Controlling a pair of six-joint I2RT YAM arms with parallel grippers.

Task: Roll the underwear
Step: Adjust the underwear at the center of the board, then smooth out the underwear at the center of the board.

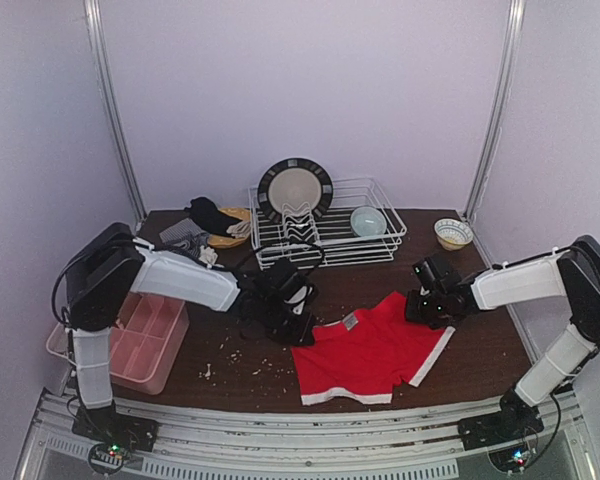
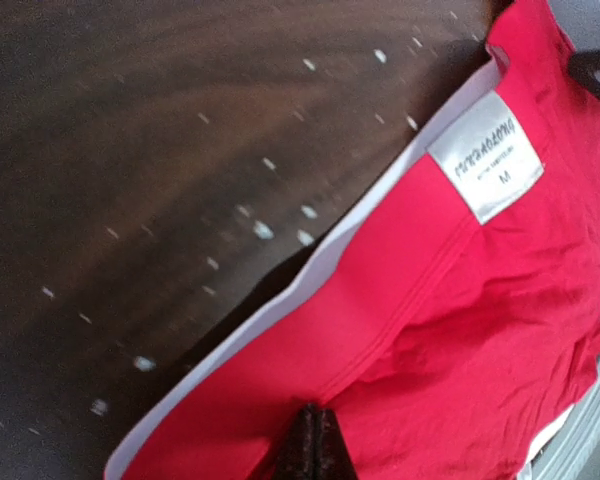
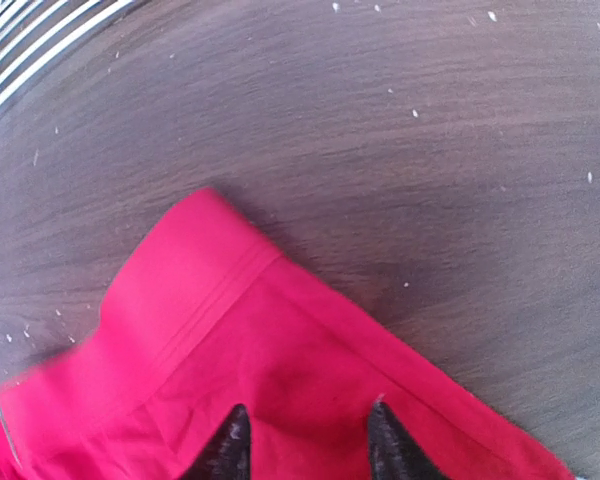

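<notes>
Dish rack [image 1: 380, 240] blocks rear; pink tray [image 1: 150, 375] crowds left.

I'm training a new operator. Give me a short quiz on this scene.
1. True or false: the red underwear lies inside the pink tray.
2. The left fingers are shut. The right fingers are: A shut, B open, C out of view.
3. Fill in: the dark-rimmed plate stands in the wire ___.
Key: 1 false; 2 B; 3 rack.
</notes>
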